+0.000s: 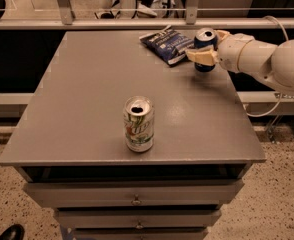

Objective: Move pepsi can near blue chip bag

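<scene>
High front view down onto table (87, 109); pincer (205, 47) far right, clasping pepsi can (205, 35).
</scene>
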Robot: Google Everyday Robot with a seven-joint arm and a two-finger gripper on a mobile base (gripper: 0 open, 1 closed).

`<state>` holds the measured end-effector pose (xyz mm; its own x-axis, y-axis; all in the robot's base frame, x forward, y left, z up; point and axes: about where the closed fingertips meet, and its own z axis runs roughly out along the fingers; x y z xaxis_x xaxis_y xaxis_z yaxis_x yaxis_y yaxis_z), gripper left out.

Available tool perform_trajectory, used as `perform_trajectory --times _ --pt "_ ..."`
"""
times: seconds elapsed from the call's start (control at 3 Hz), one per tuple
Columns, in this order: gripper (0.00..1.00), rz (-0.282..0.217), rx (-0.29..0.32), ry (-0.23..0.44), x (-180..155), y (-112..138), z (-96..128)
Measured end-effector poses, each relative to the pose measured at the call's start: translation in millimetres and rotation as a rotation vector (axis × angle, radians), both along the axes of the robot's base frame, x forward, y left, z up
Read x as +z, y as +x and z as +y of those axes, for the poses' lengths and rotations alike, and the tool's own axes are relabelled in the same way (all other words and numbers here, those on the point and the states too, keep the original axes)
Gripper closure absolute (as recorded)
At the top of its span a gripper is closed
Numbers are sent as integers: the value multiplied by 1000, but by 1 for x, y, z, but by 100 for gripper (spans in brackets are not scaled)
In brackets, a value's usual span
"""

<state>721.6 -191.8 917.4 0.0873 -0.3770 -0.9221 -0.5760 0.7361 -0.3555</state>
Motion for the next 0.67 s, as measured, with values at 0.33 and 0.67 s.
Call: perform_trajectory --times 0.33,0.67 --pt "85 -6 -1 31 4 15 -3" --pt "62 17 1 63 5 29 -2"
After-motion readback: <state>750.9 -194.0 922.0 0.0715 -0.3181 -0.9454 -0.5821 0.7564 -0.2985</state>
